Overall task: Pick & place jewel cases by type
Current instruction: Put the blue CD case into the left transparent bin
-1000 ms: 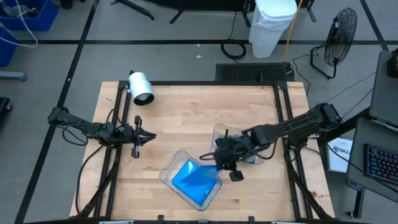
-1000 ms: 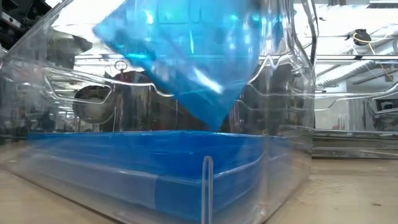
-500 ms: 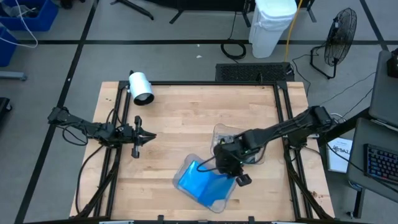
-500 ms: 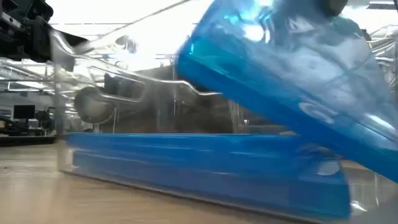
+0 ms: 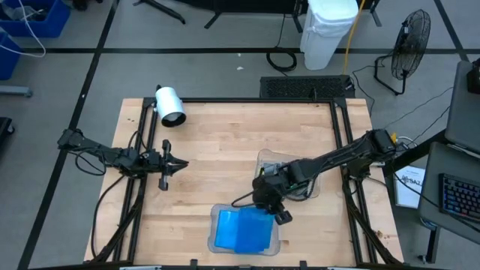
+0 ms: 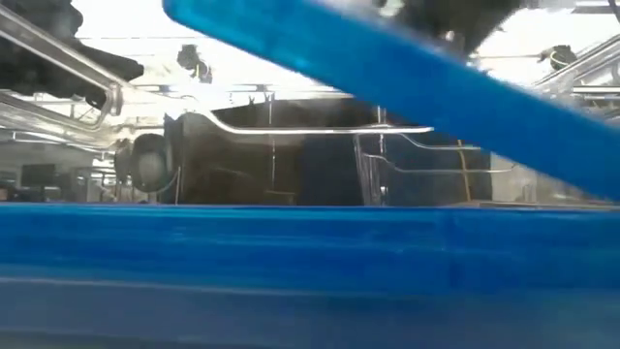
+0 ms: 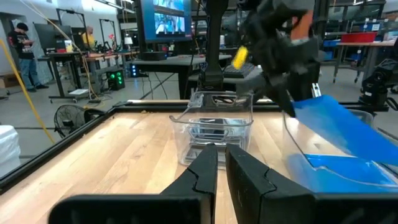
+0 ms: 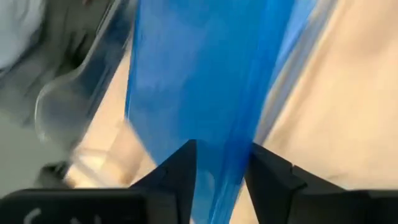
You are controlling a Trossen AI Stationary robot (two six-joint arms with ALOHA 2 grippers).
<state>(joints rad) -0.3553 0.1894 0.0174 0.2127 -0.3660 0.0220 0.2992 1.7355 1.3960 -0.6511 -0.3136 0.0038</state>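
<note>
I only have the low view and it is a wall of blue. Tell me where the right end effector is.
Observer: The right end effector hangs over the far right corner of the clear rounded-corner plastic tray closest to your camera.
Operator: Describe how the blue case above me is sitting.
Observer: The bright blue square plastic jewel case is tilted. Its high edge is up at that end effector, and its low edge is down in the tray on the flat blue cases.
Operator: Now give me the left arm.
Observer: The left end effector is shut and waits over the table's left side, well away from the tray.
</note>
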